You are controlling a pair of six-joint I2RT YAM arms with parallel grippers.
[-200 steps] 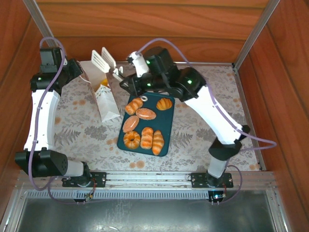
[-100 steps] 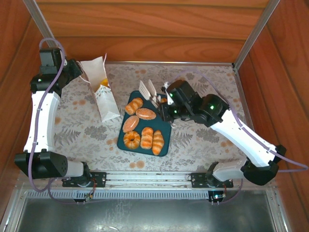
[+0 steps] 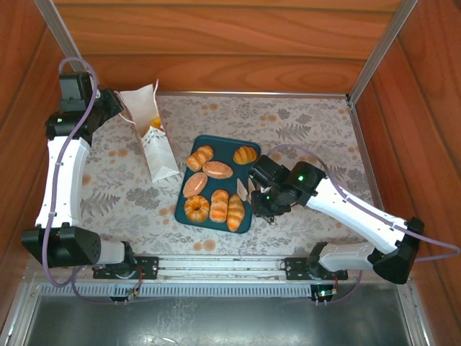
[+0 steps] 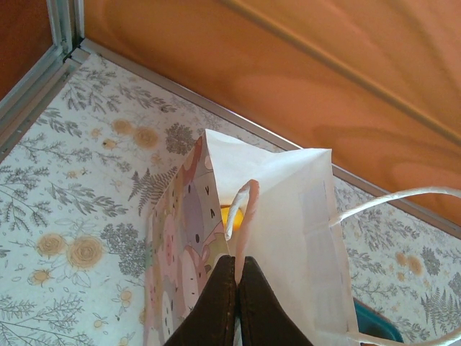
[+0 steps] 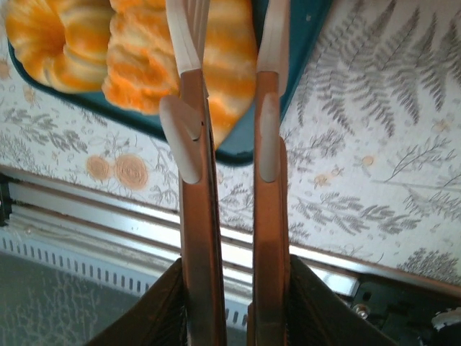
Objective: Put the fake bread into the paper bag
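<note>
At right pincer [image 3: 245, 192] tips, jaws narrow and empty, sat a fake bread roll [image 3: 235, 211] near tray [image 3: 223, 144] edge; off-centre closing risked nudging it off; left pincer [image 4: 236, 270] pinched paper bag [image 4: 288, 216] handle.

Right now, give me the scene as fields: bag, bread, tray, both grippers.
bag: left of tray, mouth open
bread: seven pieces on tray, one orange piece seen inside bag
tray: dark teal, mid-table
left gripper: shut on bag handle
right gripper: open, empty, over tray's near right edge
</note>
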